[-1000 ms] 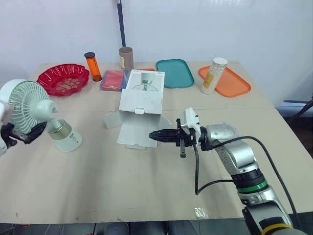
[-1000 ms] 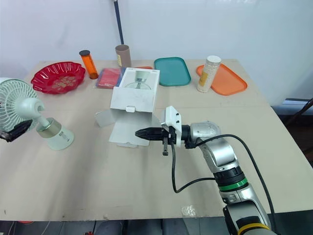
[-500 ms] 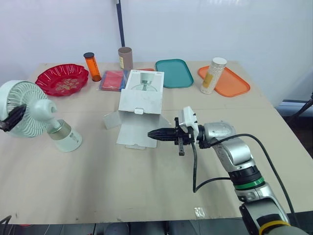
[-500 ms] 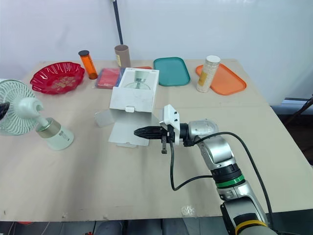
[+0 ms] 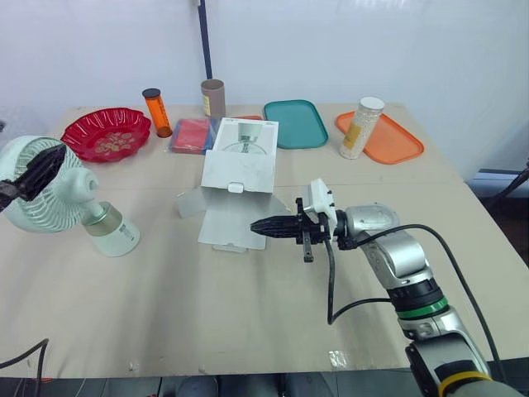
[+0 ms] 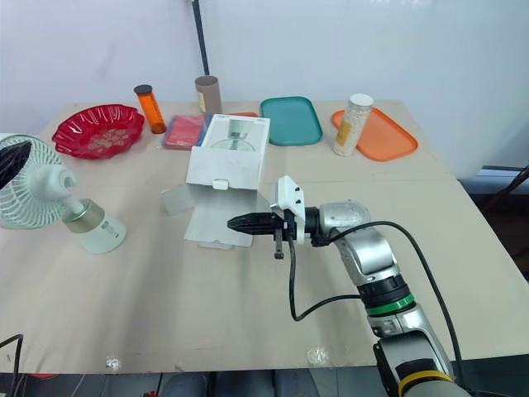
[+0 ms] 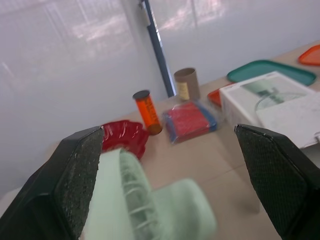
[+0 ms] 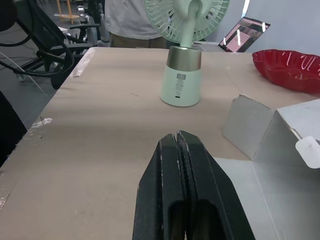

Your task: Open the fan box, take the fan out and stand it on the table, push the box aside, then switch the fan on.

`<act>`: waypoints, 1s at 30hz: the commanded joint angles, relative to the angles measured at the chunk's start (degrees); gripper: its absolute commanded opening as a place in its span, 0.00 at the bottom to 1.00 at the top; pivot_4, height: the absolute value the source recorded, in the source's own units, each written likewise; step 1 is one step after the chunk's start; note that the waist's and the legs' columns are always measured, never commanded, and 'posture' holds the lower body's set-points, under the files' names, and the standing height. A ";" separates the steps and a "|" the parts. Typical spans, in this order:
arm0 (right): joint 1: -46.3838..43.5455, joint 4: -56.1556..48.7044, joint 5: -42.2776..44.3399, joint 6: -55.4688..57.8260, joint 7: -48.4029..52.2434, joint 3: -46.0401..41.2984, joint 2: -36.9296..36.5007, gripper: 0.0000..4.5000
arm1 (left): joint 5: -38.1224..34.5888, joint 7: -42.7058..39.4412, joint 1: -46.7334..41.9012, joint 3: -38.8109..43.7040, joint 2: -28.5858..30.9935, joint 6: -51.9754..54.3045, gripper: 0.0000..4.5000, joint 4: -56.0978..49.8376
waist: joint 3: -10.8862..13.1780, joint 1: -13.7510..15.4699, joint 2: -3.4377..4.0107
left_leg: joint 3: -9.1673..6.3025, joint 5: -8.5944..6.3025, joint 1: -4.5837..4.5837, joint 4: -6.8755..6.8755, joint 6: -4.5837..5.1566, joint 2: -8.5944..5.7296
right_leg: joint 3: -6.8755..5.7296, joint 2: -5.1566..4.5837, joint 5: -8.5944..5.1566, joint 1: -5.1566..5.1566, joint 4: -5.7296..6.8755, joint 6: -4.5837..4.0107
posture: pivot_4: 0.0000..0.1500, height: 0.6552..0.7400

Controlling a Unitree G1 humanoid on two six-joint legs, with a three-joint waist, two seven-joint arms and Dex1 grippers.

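The left gripper (image 7: 167, 129) has been lifted away from the neck of the fan (image 5: 74, 186) and is now held beside the fan's head, its fingers spread wide and grasping nothing; this reads as a release after the fan was set down. The fan itself has been left where it was, upright on its base at the left edge of the table (image 5: 207, 306), well apart from the box (image 5: 240, 161). The box is still lying open mid-table. The right gripper (image 5: 258, 226) is kept clenched and empty, its tips over the box's front flap (image 5: 225, 230), probably so that the box can be pushed aside with a stiff, closed point.
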 commanded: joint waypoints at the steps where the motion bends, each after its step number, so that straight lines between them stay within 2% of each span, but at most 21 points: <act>1: -0.73 -2.91 1.04 0.94 -1.21 -1.78 -0.44 0.00 | -3.99 -0.49 -0.50 -4.17 -0.24 -1.75 0.99 -2.21 | 0.00 0.00 0.00 | 0.00 0.00 0.00 0.00 0.00 0.00 | 0.00 0.00 0.00 0.00 0.00 0.00 | 1.00 1.00; 6: 0.63 -6.35 2.21 4.01 -4.23 -3.76 -1.44 0.00 | -3.03 -5.64 4.13 -13.44 -0.77 -6.83 0.99 -3.21 | 0.00 -0.02 0.01 | 0.01 0.00 0.00 0.00 -0.01 0.00 | 0.02 0.01 0.00 -0.02 0.00 0.00 | 1.00 1.00; 9: 1.45 -8.41 2.82 5.88 -6.47 -4.77 -1.70 0.00 | -1.86 -5.78 5.24 -18.51 -3.49 -10.30 0.99 -1.59 | 0.00 0.04 0.00 | 0.01 0.00 -0.01 -0.01 -0.01 0.00 | 0.03 0.01 0.00 -0.02 0.00 0.00 | 1.00 1.00; 13: 2.84 -11.45 3.34 8.17 -9.27 -5.27 -1.93 0.00 | 2.19 -7.59 7.61 -25.26 -6.54 -15.84 0.99 0.58 | 0.00 -0.02 0.01 | 0.03 0.01 0.02 0.00 -0.01 0.00 | 0.08 0.03 0.01 0.00 0.00 0.00 | 1.00 1.00; 16: 5.20 -15.58 4.10 10.61 -12.01 -5.87 -2.62 0.00 | 7.98 -8.88 11.55 -31.26 -8.64 -21.61 0.99 3.04 | -0.01 0.06 0.03 | 0.02 0.00 -0.01 0.00 -0.01 0.00 | 0.09 0.04 0.00 -0.02 -0.01 0.00 | 1.00 1.00; 21: 7.84 -19.10 3.41 13.90 -16.15 -6.55 -4.04 0.00 | 10.81 -11.07 16.31 -34.23 -10.26 -26.53 0.99 3.94 | 0.00 0.10 0.02 | 0.03 0.00 -0.03 -0.01 0.00 0.00 | 0.10 0.04 0.00 -0.02 -0.03 0.00 | 1.00 1.00; 30: 9.19 -19.20 0.10 16.06 -25.04 -6.89 -3.43 0.00 | 17.63 -10.39 14.37 -39.30 -13.82 -34.99 0.99 13.07 | -0.01 0.09 0.02 | 0.03 0.00 -0.01 0.01 0.00 -0.01 | 0.13 0.06 0.02 0.01 -0.05 0.04 | 1.00 1.00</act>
